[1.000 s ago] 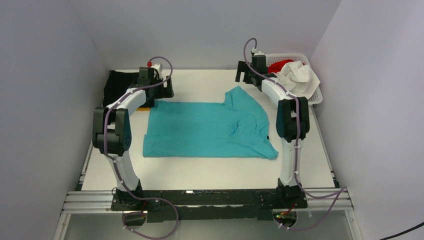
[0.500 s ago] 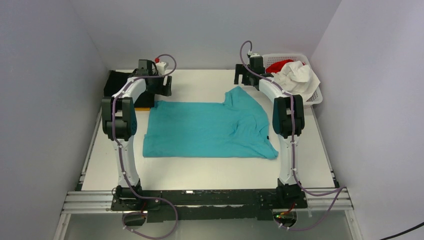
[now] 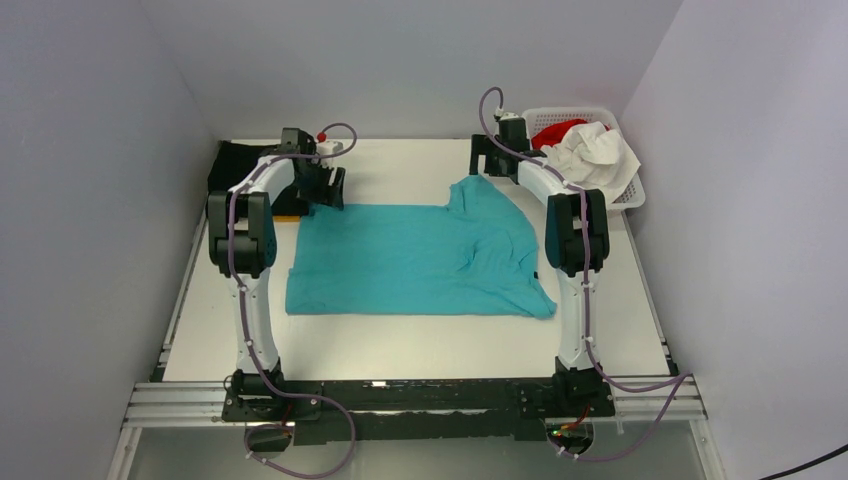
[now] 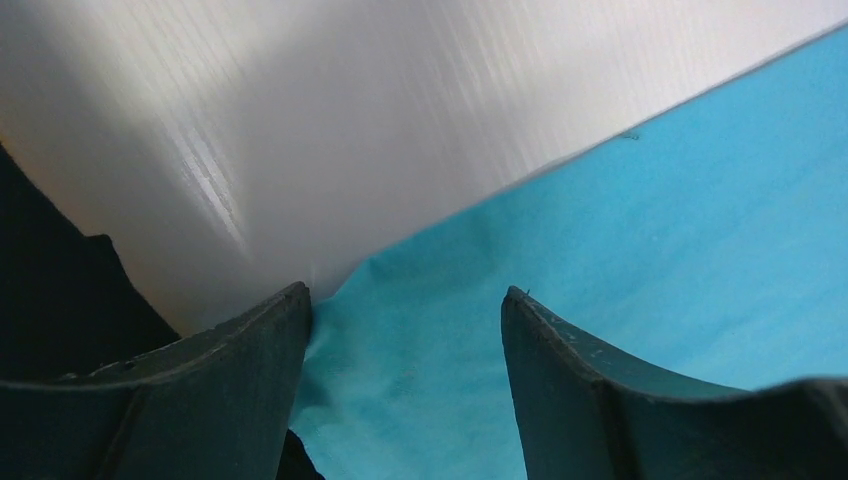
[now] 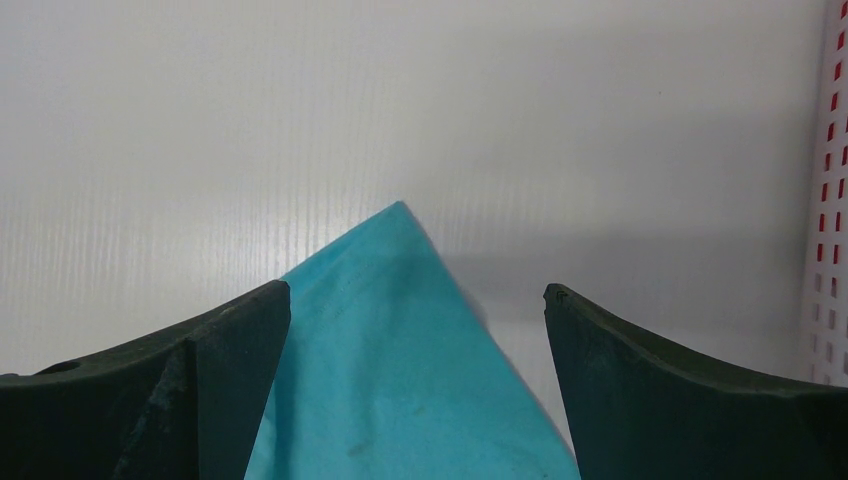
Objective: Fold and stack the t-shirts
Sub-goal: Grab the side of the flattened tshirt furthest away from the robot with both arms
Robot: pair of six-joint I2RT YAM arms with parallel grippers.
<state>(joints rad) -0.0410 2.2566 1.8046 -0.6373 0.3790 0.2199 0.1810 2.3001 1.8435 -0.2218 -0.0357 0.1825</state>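
1. The turquoise t-shirt [image 3: 420, 260] lay spread flat on the table [image 3: 400, 340], between the two arms.
2. The left gripper [image 4: 405, 300] had its jaws apart astride the shirt's far-left corner; the cloth lay between them, and they were not clamped on it.
3. The right gripper [image 5: 415, 295] stood wide apart over the shirt's pointed far-right tip, which lay between the jaws and touched neither.
4. The shirt's long axis ran left to right across the table, and the pointed tip aimed toward the far edge.
5. A black t-shirt [image 3: 240, 170] lay just left of the left gripper.
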